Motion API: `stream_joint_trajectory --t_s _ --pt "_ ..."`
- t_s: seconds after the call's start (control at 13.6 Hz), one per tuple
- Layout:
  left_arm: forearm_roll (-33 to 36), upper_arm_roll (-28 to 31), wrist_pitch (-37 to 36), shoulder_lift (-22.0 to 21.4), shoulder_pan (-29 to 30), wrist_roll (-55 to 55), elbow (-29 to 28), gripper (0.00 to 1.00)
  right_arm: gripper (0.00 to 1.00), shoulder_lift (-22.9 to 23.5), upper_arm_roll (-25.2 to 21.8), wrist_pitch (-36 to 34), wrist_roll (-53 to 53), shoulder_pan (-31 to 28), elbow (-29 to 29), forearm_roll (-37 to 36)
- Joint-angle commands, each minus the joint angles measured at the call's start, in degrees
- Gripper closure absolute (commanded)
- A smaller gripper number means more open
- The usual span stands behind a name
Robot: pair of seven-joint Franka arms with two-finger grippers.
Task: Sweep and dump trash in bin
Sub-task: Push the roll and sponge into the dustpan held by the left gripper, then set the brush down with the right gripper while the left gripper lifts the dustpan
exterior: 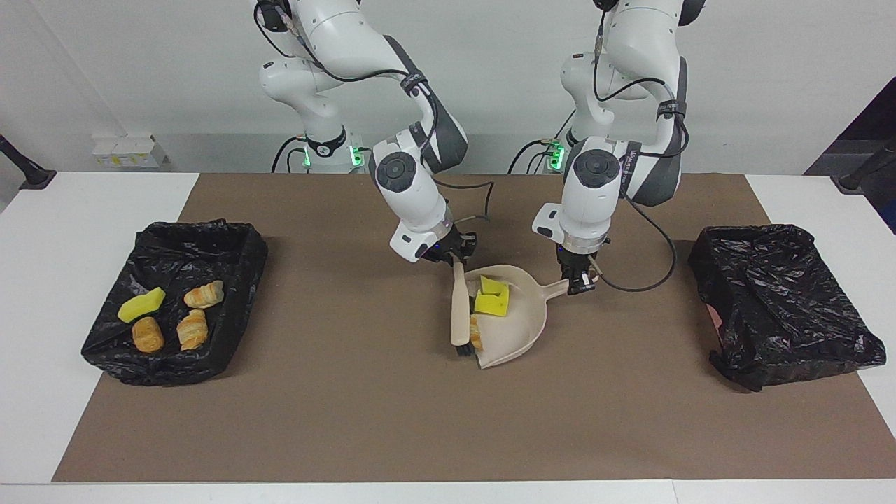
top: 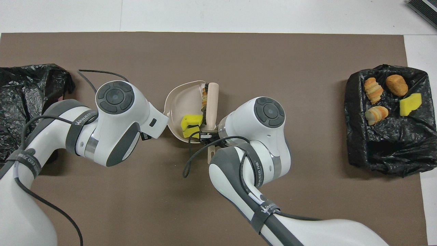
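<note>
Right gripper [exterior: 453, 256] clamped on brush [exterior: 460, 308] at dustpan [exterior: 521, 329] mouth, left gripper [exterior: 578, 283] gripping dustpan handle, sponges [exterior: 492, 299] and croissant [exterior: 477, 332] inside

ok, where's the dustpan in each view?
Facing view: dustpan sits centre, slightly toward the picture's right, its handle in the left pincer.
Overhead view: dustpan sits centre, slightly toward the picture's left.
Shared landmark: the brush, lying along the pan's open edge in both.
</note>
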Motion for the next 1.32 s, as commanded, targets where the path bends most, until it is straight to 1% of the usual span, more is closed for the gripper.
stream_joint_trajectory --t_s 0.0,0.15,0.29,0.51,0.66,0.81,0.88,1.03,1.1,1.25 --pt "-6.76 0.18 0.74 -0.68 1.54 -4.2 -0.54 1.0 1.0 1.38 0.25 0.36 5.11 1.9 1.56 1.63" --pt "-10.92 0.09 0.82 -0.68 3.55 -5.09 -0.54 1.0 1.0 0.95 0.25 0.45 7.23 4.27 1.83 1.72" --pt "-11.9 0.18 0.74 -0.85 3.74 -5.18 -0.63 1.0 1.0 -0.98 0.16 -1.39 7.42 4.2 1.57 1.63" --pt "-12.69 0.18 0.74 -1.03 4.44 -5.18 -0.63 1.0 1.0 -5.11 -0.8 -8.41 7.24 2.97 1.65 0.66" --pt "-13.22 0.35 0.21 -1.64 4.88 -5.96 -0.63 1.0 1.0 -7.74 -0.8 -13.5 6.98 0.43 1.65 -0.47" --pt "-13.13 0.53 -0.4 -2.87 5.67 -8.59 -0.63 1.0 1.0 -9.33 -0.72 -18.08 7.24 -1.25 1.56 -4.5" --pt "-13.13 0.53 -0.58 -3.05 5.93 -9.39 -0.63 1.0 1.0 -9.6 -0.8 -19.4 7.41 -1.17 1.22 -6.52" --pt "-13.13 0.53 -2.5 -3.4 6.55 -10.1 -0.63 1.0 1.0 -11.35 -0.72 -20.47 7.5 -0.91 -1.32 -9.52" --pt "-13.13 0.53 -2.34 -3.31 6.64 -9.93 -0.63 1.0 1.0 -12.32 -0.63 -20.3 7.5 -0.82 -2.73 -9.53" --pt "-12.43 0.62 -2.86 -3.49 6.9 -9.05 -0.81 1.0 1.0 -12.59 -0.63 -19.16 7.42 -1.08 -3.97 -9.53"
